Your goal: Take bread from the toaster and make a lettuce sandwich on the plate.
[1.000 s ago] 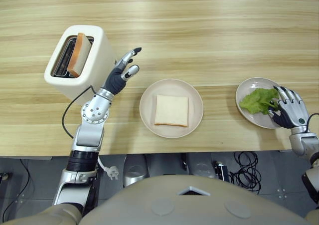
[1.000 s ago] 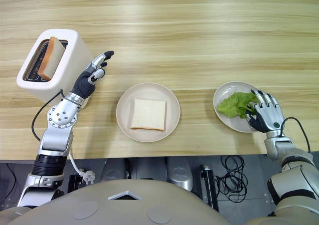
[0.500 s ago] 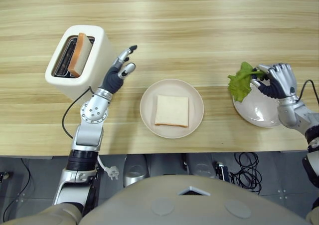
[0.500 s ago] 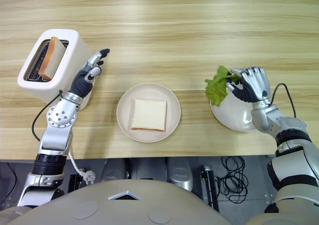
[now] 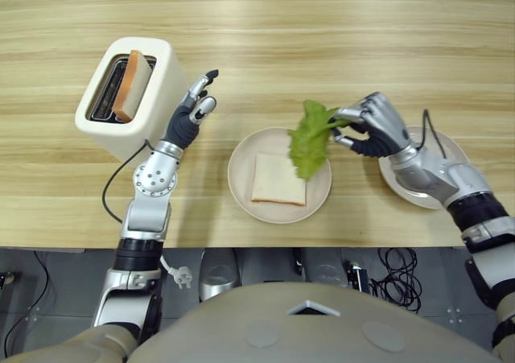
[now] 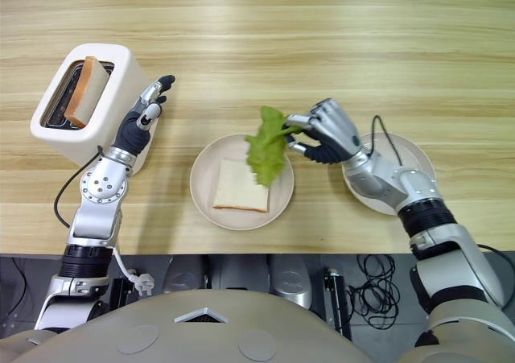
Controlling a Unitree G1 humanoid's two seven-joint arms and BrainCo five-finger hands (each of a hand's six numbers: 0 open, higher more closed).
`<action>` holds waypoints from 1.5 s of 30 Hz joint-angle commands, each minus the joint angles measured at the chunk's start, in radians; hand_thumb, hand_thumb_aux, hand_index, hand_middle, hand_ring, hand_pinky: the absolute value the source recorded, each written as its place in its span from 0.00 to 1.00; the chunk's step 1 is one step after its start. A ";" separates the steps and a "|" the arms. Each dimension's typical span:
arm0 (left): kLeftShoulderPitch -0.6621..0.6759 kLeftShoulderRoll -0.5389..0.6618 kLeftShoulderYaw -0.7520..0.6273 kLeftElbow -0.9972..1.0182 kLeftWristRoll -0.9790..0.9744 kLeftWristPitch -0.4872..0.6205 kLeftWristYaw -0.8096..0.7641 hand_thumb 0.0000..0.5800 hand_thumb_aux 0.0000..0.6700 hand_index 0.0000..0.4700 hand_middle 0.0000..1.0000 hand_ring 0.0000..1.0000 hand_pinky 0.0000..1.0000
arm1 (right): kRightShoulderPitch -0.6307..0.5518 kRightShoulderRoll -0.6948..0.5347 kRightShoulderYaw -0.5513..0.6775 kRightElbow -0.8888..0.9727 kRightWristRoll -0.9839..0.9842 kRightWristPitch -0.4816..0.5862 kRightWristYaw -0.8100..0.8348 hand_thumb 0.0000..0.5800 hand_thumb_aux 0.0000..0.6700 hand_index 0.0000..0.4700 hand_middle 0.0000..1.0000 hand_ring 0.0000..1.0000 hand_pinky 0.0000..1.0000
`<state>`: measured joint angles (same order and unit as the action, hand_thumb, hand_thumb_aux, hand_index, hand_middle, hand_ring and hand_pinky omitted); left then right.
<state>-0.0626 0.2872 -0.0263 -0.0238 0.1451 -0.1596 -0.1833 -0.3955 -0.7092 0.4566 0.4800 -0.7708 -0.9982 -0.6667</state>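
**Hanging a ruffled green lettuce leaf (image 5: 310, 138) above the round beige plate (image 5: 240, 170)**

The right hand (image 5: 374, 128) is raised over the light wooden table (image 5: 322, 41), just to the right of the beige plate. Its fingers are curled tight on the upper end of the leaf. The leaf hangs down from that grip over the back right part of the plate. Its lower end overlaps the back right corner of the square white bread slice (image 5: 273, 182) lying flat in the middle of the plate. Whether leaf and bread touch cannot be told.

Behind the right forearm sits a smaller pale round dish (image 6: 409, 152), near the table's front edge and well to the right of the beige plate.

On the left stands a cream boxy toaster (image 5: 153, 109) with a brown-crusted slice of toast (image 5: 131, 85) upright in the slot nearer the plate, its top poking out. The left hand (image 5: 189, 117) is just beside the toaster's right wall, fingers stretched out and loosely spread, holding nothing. It is too close to the wall to tell whether it touches it. A black cord (image 5: 109, 198) curves from the left hand's wrist towards the front edge of the table.
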 commanded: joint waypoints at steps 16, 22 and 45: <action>-0.019 -0.030 -0.021 0.070 0.008 -0.022 0.011 0.00 0.00 0.00 0.00 0.00 0.00 | -0.003 0.162 0.038 0.149 0.069 -0.050 0.424 1.00 1.00 0.98 1.00 1.00 1.00; -0.017 -0.029 -0.030 0.079 0.014 -0.028 0.011 0.00 0.00 0.00 0.00 0.00 0.00 | -0.049 0.181 0.031 0.229 0.014 -0.039 0.384 1.00 1.00 0.98 1.00 1.00 1.00; -0.025 -0.008 -0.014 0.035 0.008 -0.028 -0.002 0.00 0.00 0.00 0.00 0.00 0.00 | -0.123 0.162 -0.084 0.253 0.111 0.001 0.398 0.00 0.00 0.00 0.00 0.00 0.00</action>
<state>-0.0892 0.2673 -0.0404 0.0343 0.1467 -0.1863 -0.1825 -0.5098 -0.5382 0.3918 0.7525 -0.6751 -1.0035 -0.2823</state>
